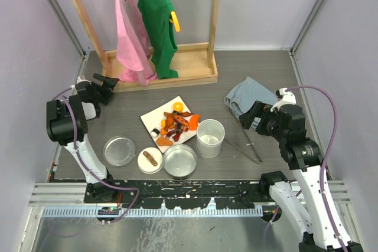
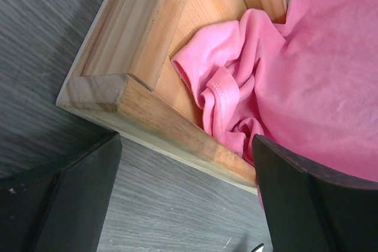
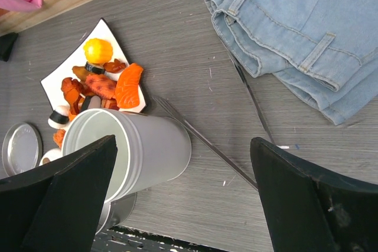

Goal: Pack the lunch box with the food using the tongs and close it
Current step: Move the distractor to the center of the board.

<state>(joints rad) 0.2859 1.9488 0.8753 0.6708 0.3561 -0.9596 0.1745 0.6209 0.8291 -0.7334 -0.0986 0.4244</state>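
Observation:
The lunch box lies in parts near the front edge: a tall whitish plastic cup [image 1: 210,138], a wide tin [image 1: 180,161], a flat lid [image 1: 119,150] and a small dish [image 1: 150,160] holding a brown sausage-like piece. Orange, red and brown food [image 1: 176,122] is heaped on a white plate [image 1: 152,117]. The tongs [image 1: 251,146] lie flat right of the cup. My right gripper [image 1: 251,119] hovers open above the tongs [image 3: 201,137] and cup [image 3: 136,146], holding nothing. My left gripper [image 1: 105,87] is open and empty at the far left, by the wooden rack's corner [image 2: 142,45].
A wooden clothes rack [image 1: 189,69] stands at the back with a pink top [image 2: 295,69] and a green top [image 1: 158,22] hanging from it. Folded jeans [image 3: 307,33] lie at the right, next to the tongs' far end. Side walls close in the table.

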